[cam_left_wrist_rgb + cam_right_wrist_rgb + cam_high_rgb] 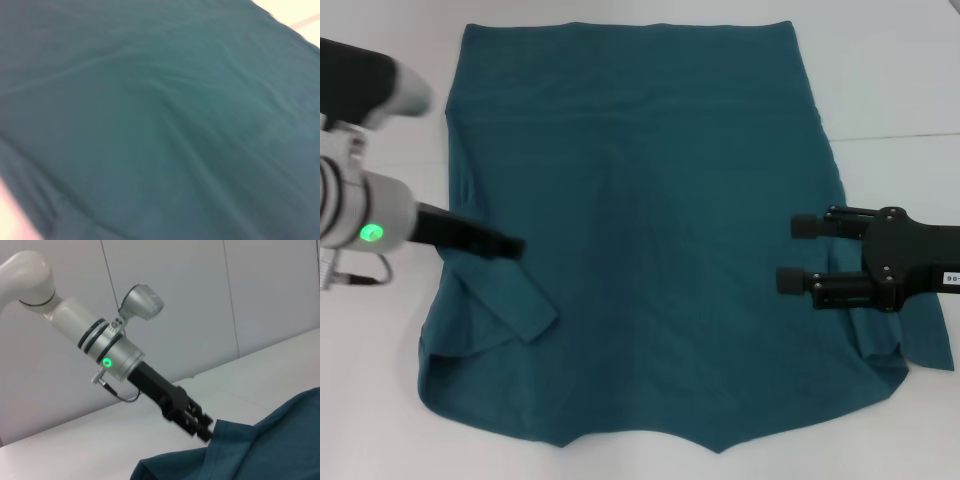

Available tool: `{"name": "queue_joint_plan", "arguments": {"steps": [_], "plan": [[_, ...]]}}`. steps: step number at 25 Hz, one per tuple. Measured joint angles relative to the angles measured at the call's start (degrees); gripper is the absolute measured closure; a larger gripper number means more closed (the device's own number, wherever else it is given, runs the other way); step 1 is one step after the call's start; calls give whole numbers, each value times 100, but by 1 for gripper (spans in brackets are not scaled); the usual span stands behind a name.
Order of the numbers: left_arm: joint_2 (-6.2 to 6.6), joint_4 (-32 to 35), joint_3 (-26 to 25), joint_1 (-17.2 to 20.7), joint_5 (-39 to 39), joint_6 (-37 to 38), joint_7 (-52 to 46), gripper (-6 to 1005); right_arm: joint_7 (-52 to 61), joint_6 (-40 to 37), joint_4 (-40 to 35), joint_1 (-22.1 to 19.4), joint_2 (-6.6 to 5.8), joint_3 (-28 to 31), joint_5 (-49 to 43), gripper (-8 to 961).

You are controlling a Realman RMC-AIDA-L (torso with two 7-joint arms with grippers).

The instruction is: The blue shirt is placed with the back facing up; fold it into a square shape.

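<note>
One blue shirt (650, 230) lies across the white surface (890, 70), one sleeve tucked in, lengthwise folds apparently remaining. Left pincer (510, 246) hovers partly open over its left side; right pincer (798, 254) hovers open over the right side.

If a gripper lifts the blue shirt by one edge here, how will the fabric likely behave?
The blue shirt will probably droop and drag rather than keep its shape: it lies in soft ripples with one sleeve flopped inward. It looks light for its spread. It may bunch when pushed.
</note>
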Motion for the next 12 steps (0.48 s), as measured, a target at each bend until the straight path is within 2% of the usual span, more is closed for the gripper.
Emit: {"name": "queue_joint_plan", "arguments": {"steps": [5, 10, 12], "plan": [[82, -334, -922, -149, 84, -364, -15, 390, -8, 3, -1, -7, -1, 0, 0, 83], [302, -1085, -1212, -420, 99, -750, -62, 194, -12, 7, 22, 23, -1, -2, 0, 84], [341, -1288, -1216, -440, 109, -997, -62, 173, -12, 8, 45, 40, -1, -7, 2, 84]]}}
